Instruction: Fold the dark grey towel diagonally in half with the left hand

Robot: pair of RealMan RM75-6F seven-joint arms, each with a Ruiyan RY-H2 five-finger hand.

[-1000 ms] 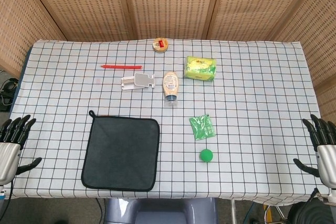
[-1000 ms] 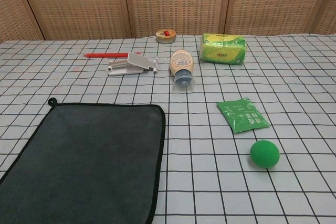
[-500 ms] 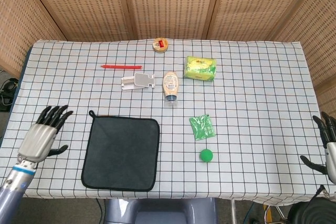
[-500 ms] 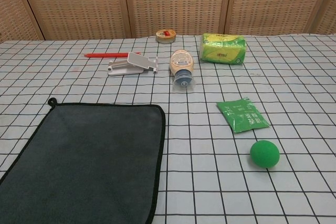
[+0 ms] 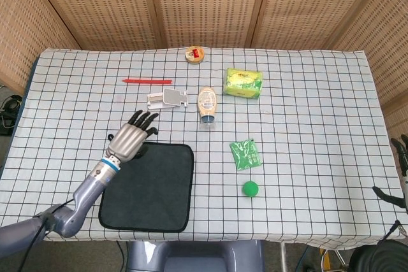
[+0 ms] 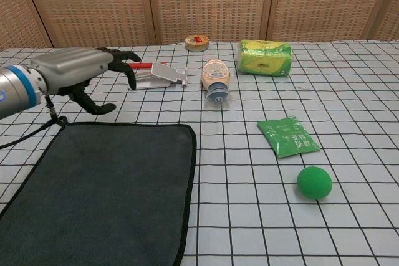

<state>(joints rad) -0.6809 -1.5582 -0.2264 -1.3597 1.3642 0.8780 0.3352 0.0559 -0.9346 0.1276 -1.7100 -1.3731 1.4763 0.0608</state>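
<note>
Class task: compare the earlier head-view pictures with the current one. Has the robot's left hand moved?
Yes. The left hand has travelled from the table's left edge rightward and away from the robot, now hovering over the far-left corner of the flat dark grey towel.

— What's cut off?
— The right hand (image 5: 401, 173) at the head view's right edge; its grasp is unreadable. The chest view crops the dark grey towel (image 6: 93, 197).
— Hidden?
— The left hand (image 5: 132, 137) covers the towel's far-left corner.

I count one dark grey towel (image 5: 148, 185), one green ball (image 5: 250, 188), one green sachet (image 5: 246, 155), one bottle (image 5: 206, 104), one yellow-green pack (image 5: 243, 83), one red pen (image 5: 148, 81), one round tin (image 5: 195, 54), one white clip (image 5: 167, 99).
</note>
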